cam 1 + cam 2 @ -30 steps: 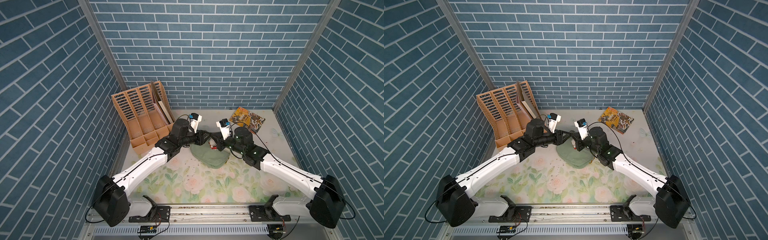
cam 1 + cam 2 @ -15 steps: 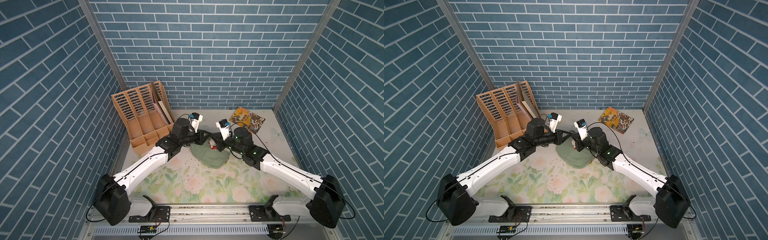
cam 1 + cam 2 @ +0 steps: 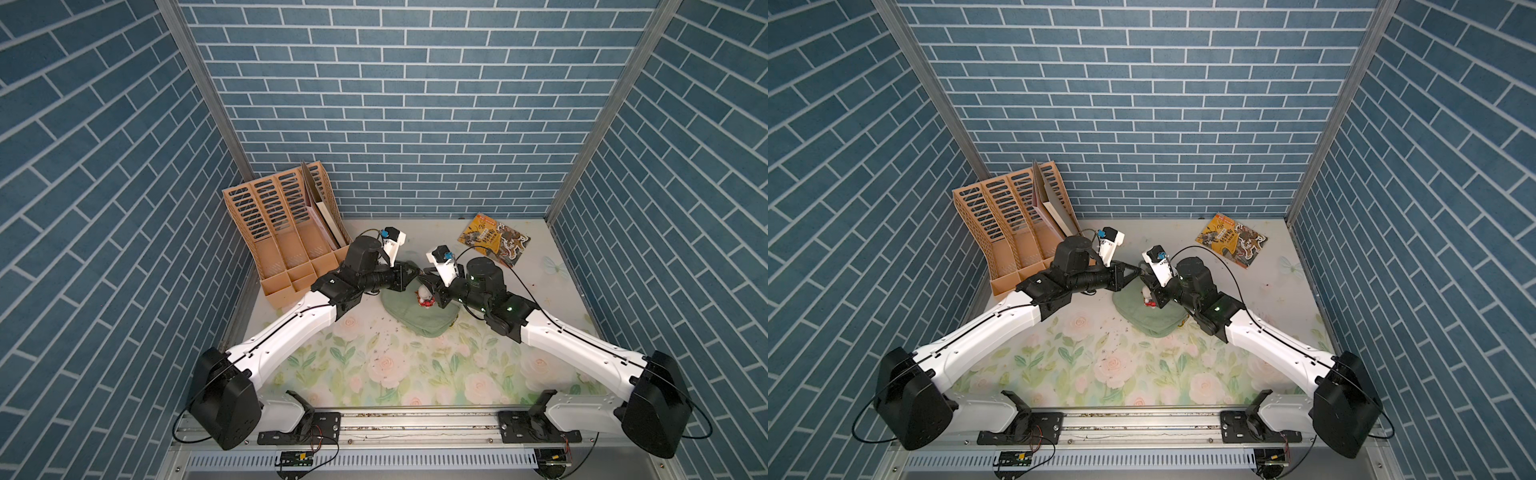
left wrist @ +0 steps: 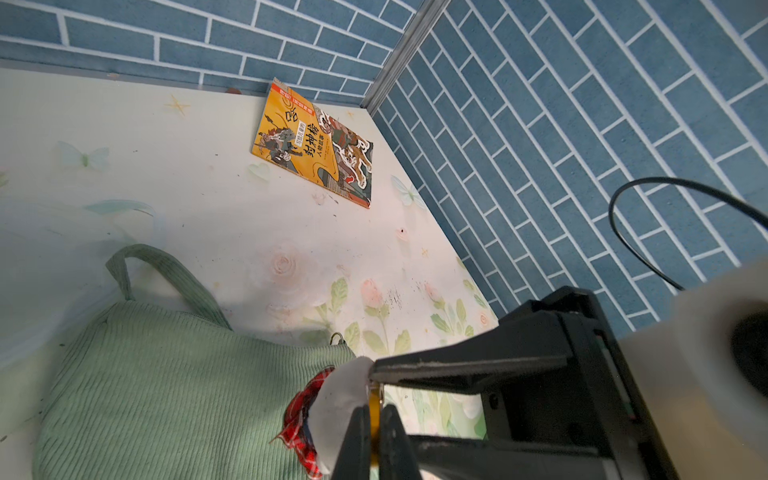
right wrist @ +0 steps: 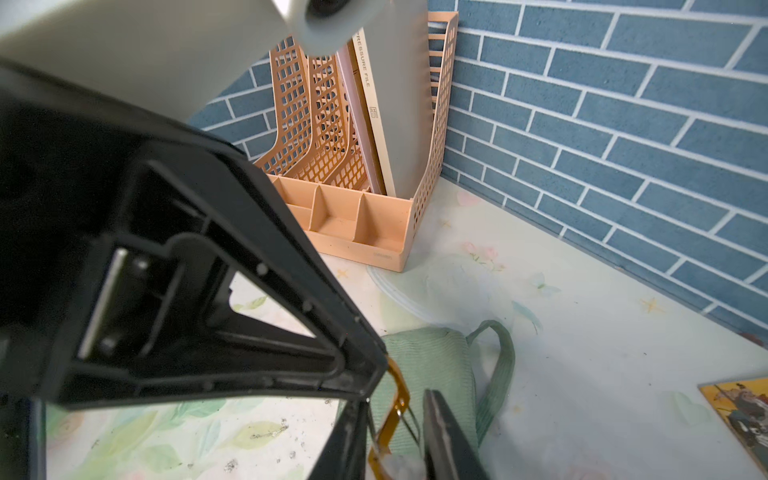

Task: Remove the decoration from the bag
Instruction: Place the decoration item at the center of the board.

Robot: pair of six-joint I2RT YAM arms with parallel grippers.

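The sage-green bag (image 3: pixel 419 322) (image 3: pixel 1142 318) lies flat at mid table, its strap (image 4: pixel 166 270) looped toward the back wall. In the air above the bag is the decoration (image 3: pixel 424 297) (image 4: pixel 338 403), a small white plush with a red plaid scarf, hanging from a gold clasp (image 5: pixel 384 435). My left gripper (image 4: pixel 376 411) (image 3: pixel 417 273) is shut on that clasp. My right gripper (image 5: pixel 395 395) (image 3: pixel 430 287) meets it from the opposite side. Its jaws stand apart, one on each side of the clasp.
A peach file rack (image 3: pixel 286 237) (image 5: pixel 353 166) holding folders stands at the back left, close behind the left arm. A yellow illustrated book (image 3: pixel 494 239) (image 4: pixel 311 145) lies at the back right. Blue brick walls enclose three sides.
The left gripper's jaws have closed on the gold clasp. The right gripper's jaws have parted. Both arms have stayed almost where they were over the bag's back edge.
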